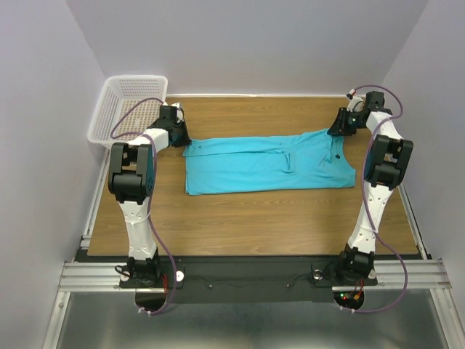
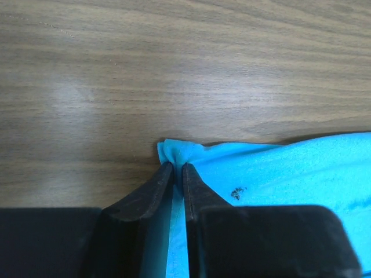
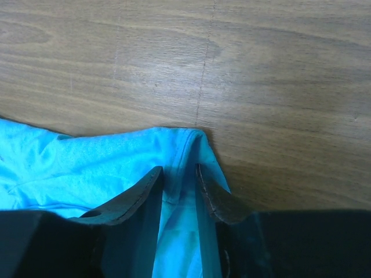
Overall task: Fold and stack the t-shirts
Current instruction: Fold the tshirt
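Left gripper pinches one corner of the turquoise t-shirt; right gripper straddles another, jaws narrowly apart.

Wooden table, turquoise t-shirt lying across

A white mesh basket sits at the far left corner of the wooden table.

Top view: left jaws visible at the t-shirt's far left corner, right jaws at its far right corner. Left wrist view: t-shirt runs off the right edge and behind my fingers; dark mark too small to read. Right wrist view: t-shirt cut off at left.
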{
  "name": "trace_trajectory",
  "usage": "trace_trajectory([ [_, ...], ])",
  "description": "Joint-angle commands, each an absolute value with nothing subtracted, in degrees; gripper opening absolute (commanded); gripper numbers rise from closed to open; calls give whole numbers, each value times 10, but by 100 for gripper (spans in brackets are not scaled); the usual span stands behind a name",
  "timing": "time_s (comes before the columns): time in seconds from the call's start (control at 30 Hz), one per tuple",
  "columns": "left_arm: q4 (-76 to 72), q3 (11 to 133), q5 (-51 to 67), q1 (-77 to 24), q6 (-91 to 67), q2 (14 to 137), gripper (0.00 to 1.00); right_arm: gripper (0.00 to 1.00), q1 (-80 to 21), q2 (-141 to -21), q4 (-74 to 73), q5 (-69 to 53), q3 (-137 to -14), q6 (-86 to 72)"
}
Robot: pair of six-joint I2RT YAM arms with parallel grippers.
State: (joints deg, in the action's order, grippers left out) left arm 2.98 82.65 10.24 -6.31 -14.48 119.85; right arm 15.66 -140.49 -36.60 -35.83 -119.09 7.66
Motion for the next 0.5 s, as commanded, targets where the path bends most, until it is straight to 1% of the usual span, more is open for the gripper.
trace_trajectory([
  [0.0,44,853,114,-64,-145,1199,20,33,153,-1380,-360,-362,-1181,74],
  [0.03,44,853,115,-64,-145,1199,14,31,154,-1380,-360,-362,-1182,74],
  [0.07,43,853,117,-64,-147,1199,8,27,154,-1380,-360,-363,-1187,73],
  [0.13,44,853,113,-64,-148,1200,0,23,154,-1377,-360,-360,-1192,72],
  [0.17,44,853,111,-64,-151,1198,0,19,154,-1376,-360,-359,-1194,73],
  [0.23,43,852,106,-61,-155,1196,0,13,154,-1371,-359,-355,-1199,73],
  [0.27,42,850,104,-60,-158,1194,0,5,155,-1368,-359,-354,-1200,74],
  [0.3,40,848,103,-58,-158,1192,0,1,155,-1365,-359,-354,-1199,75],
  [0.47,32,833,89,-48,-165,1182,0,1,161,-1349,-359,-341,-1192,78],
])
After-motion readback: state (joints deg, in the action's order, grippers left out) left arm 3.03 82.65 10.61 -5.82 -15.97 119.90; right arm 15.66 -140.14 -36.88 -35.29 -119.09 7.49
